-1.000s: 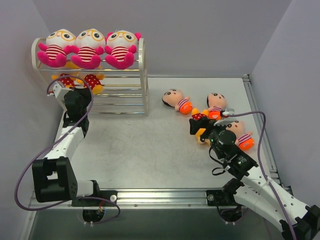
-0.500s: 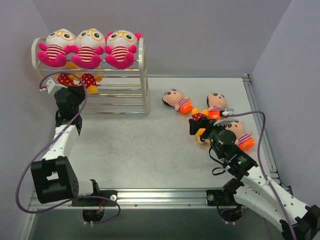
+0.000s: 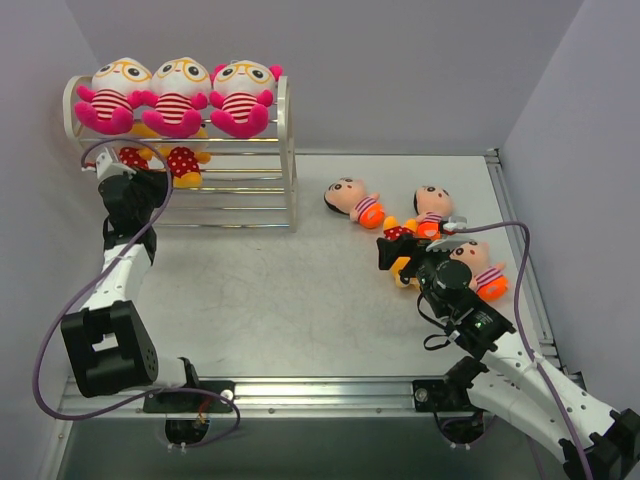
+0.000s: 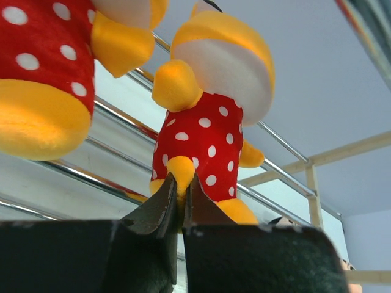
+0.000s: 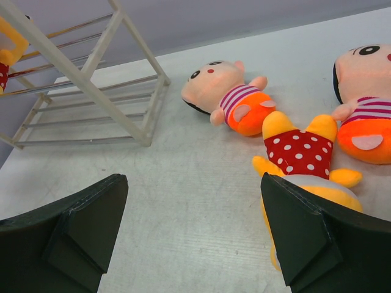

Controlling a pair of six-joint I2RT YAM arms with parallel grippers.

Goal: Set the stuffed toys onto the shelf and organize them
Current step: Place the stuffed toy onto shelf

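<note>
The cream shelf (image 3: 288, 150) stands at the back left with three pink stuffed toys (image 3: 178, 95) on its top tier. Two yellow toys in red dotted dresses sit on the middle rods (image 4: 287, 146). My left gripper (image 4: 181, 183) is shut on the yellow foot of one of them (image 4: 204, 122) (image 3: 183, 160); the other (image 4: 43, 73) is beside it. My right gripper (image 5: 195, 226) (image 3: 400, 255) hangs open well above the table, a third yellow toy (image 5: 299, 152) lying below its right finger. Three peach-faced toys (image 3: 352, 200) (image 3: 432, 210) (image 3: 480, 268) lie on the table.
The shelf's lower tiers (image 5: 91, 110) hold nothing that I can see. A raised metal rail (image 3: 515, 250) runs along the table's right edge, close behind the peach-faced toys. Grey walls close in the left, back and right sides.
My left gripper has closed from a narrow gap onto the toy's foot, and has turned a little in place. The right arm has not moved.
</note>
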